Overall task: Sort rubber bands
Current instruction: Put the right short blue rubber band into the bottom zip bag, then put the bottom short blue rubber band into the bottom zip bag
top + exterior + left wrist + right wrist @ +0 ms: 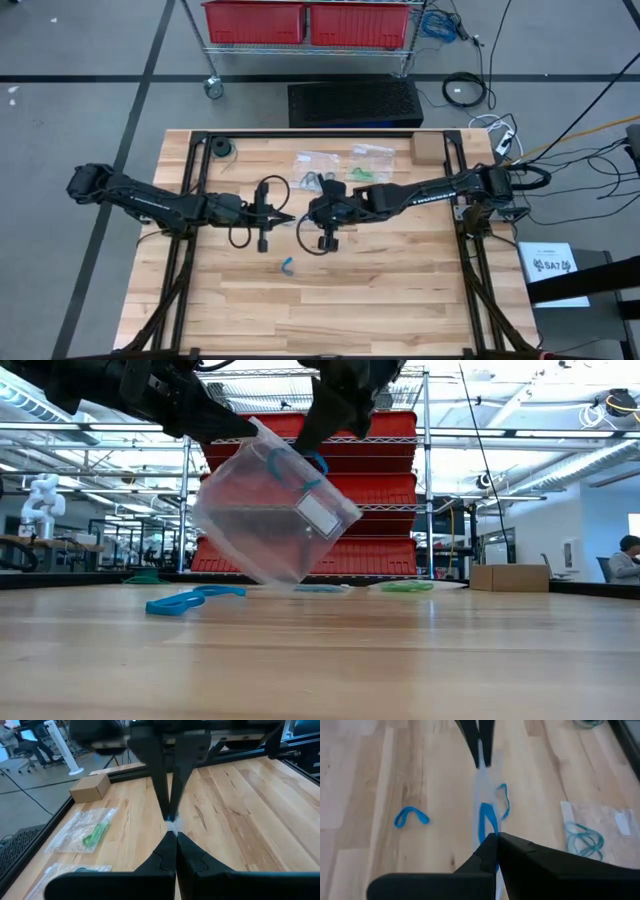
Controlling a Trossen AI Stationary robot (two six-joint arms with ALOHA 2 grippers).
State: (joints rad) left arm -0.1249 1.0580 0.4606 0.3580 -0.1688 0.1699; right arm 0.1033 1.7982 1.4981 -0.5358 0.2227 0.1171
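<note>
A clear plastic bag (270,520) with a white label and blue rubber bands (292,465) inside hangs tilted over the middle of the table. My left gripper (292,217) and my right gripper (308,212) meet tip to tip there, both shut on the bag's top. The right wrist view shows the bag edge-on (482,795) with the blue bands (487,820) in it. One loose blue rubber band (287,265) lies flat on the wood nearer the front edge. My left gripper pinches the bag's upper corner (255,430) between its two fingers (165,855), coming almost level from the table's left. The bag hangs below it, tilted. My right gripper pinches the bag's top edge (481,775) right beside the left fingertips, slanting down from the table's right. Its fingers (512,852) hide the exact spot. The bag hangs below with the blue bands inside.
Flat clear bags lie at the far side, one with green bands (95,834) and one with teal bands (585,839). A cardboard box (428,148) and a black roll (220,148) sit at the far edge. A black frame borders the table.
</note>
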